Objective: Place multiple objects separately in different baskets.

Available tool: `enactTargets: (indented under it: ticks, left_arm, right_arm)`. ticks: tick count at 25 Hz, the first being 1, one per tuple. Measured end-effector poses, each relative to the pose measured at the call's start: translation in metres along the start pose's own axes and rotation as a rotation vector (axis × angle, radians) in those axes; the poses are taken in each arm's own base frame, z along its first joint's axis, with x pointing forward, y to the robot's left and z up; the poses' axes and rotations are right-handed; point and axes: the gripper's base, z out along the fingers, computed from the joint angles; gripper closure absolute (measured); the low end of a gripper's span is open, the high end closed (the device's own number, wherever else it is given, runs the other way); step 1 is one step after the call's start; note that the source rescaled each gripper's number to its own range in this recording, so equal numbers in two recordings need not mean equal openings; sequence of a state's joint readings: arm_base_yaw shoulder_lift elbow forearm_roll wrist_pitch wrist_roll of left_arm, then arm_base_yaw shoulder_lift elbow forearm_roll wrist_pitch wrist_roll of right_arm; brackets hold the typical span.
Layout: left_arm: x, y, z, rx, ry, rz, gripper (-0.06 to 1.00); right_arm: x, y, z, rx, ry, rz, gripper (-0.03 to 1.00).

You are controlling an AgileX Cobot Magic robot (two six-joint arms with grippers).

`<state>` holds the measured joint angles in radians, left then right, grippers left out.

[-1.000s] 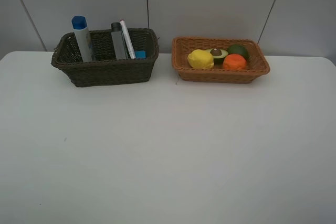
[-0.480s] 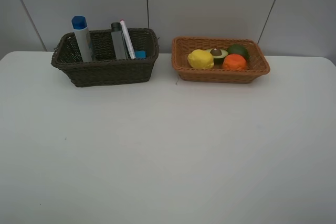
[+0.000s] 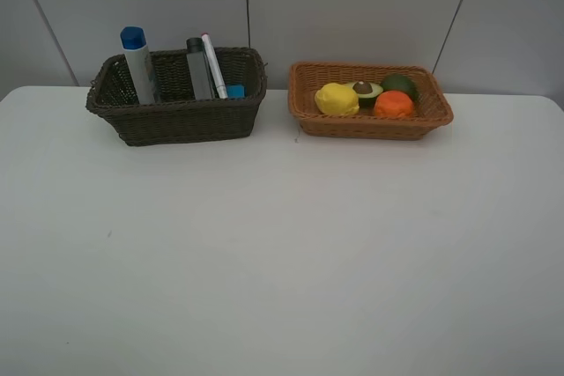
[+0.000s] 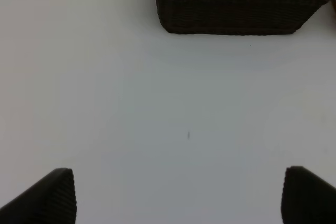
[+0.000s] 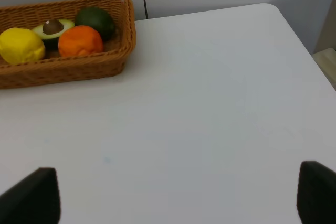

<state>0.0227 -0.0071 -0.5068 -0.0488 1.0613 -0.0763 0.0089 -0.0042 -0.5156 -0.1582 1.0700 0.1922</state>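
The dark brown basket (image 3: 176,121) stands at the back left and holds the white bottle with blue cap (image 3: 138,65), the dark green bottle (image 3: 197,70), the white pink-tipped marker (image 3: 214,66) and the eraser (image 3: 235,91). The orange-tan basket (image 3: 370,125) at the back right holds the lemon (image 3: 336,99), halved avocado (image 3: 365,91), lime (image 3: 401,85) and orange (image 3: 394,104). Neither arm shows in the exterior high view. My left gripper (image 4: 178,195) is open and empty over bare table, short of the dark basket (image 4: 236,11). My right gripper (image 5: 178,198) is open and empty, apart from the tan basket (image 5: 63,66).
The white table (image 3: 282,253) has rounded back corners; its right back corner shows in the right wrist view (image 5: 273,11). A grey panelled wall (image 3: 352,6) rises behind the baskets. A small dark speck (image 4: 188,135) marks the table in the left wrist view.
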Motion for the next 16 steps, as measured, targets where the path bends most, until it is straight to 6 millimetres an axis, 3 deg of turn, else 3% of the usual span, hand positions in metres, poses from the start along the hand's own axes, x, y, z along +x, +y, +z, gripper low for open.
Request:
enactTargets:
  ticks: [16]
  left_arm:
    - [0.0000, 0.0000, 0.0000, 0.000, 0.000, 0.000, -0.05]
  right_arm:
    - [0.0000, -0.0001, 0.0000, 0.001, 0.000, 0.000, -0.02]
